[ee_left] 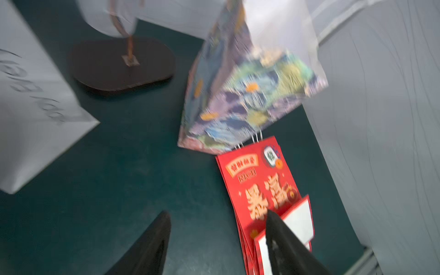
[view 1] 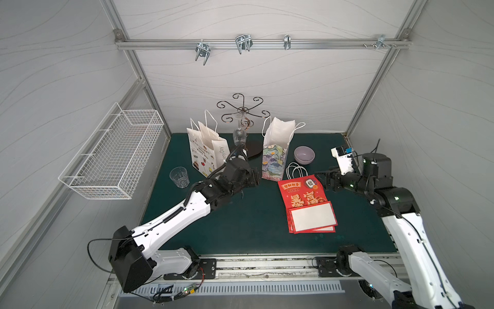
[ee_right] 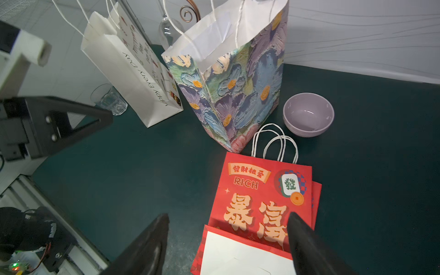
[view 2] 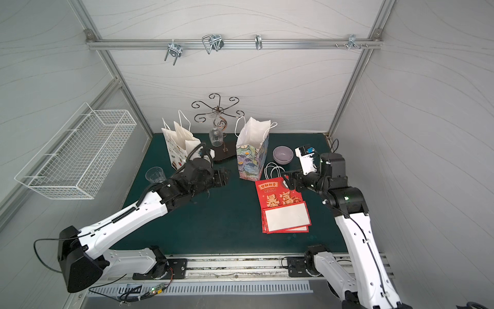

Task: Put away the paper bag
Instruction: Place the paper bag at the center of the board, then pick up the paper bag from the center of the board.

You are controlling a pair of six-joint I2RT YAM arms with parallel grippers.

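Count at least four paper bags on the green mat: two red bags folded flat, one on top of the other, right of centre in both top views, handles toward the back; a floral bag upright just behind them, mouth open; a white bag upright left of centre. Cannot tell from the task line which is meant; take the top red one as likeliest, given the right gripper hovering over its upper right corner, jaws spread, nothing between them. In the right wrist view, see both fingers wide apart above the red print, apparently clear of the paper. Find the left gripper near frame centre, just beside the floral bag's lower left, likewise parted and empty; blurred in its wrist view, yet plainly gapped. Judge the task barely begun: no bag grasped, none lifted, none stowed. Note the wire basket at frame left and the hooks along the top rail, both bare; possibly destinations, cannot say which. Left to do: grasp, lift, carry, release.
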